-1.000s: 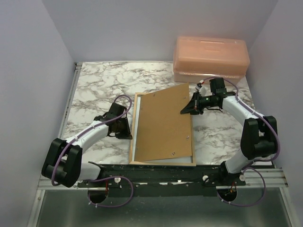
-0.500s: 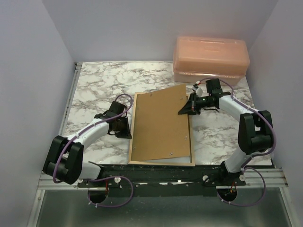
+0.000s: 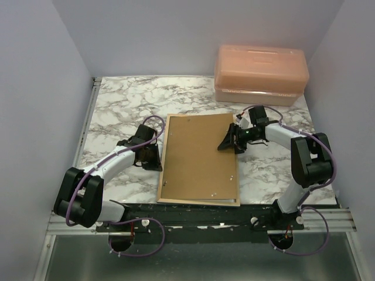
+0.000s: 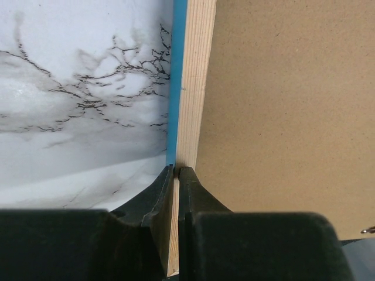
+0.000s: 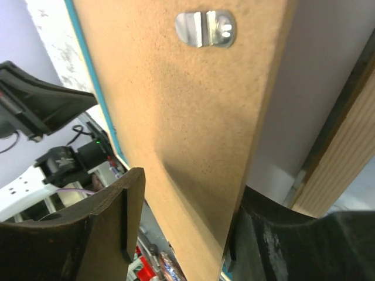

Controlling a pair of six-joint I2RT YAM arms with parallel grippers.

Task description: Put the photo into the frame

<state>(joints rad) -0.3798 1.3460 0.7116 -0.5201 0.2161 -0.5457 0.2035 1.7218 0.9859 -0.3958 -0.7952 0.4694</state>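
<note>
Resting on the left rail of the frame point(image 4: 190, 88), the left gripper point(image 4: 176, 171) is holding its fingers pressed together on the thin wood edge. It is steadying the frame, which is lying face down on the marble table point(image 3: 117, 105) with its long axis running from the near edge toward the far one.

The right gripper point(image 5: 190, 196) is standing with its fingers spread, straddling the right edge of the hardboard backing sheet point(image 3: 199, 158) without clamping it; a gap is showing between one finger and the board. The board is lying over the frame's back, almost square with it, though its right edge is appearing to ride above the rail rather than sit in the recess.

The photo is not showing its printed face anywhere. A pale sheet point(image 5: 287, 105) under the board, inside the rail, is probably its back. Seating the board is likely falling to the right arm, since that raised edge is lying right at its fingertips and running lengthwise past them.
</note>
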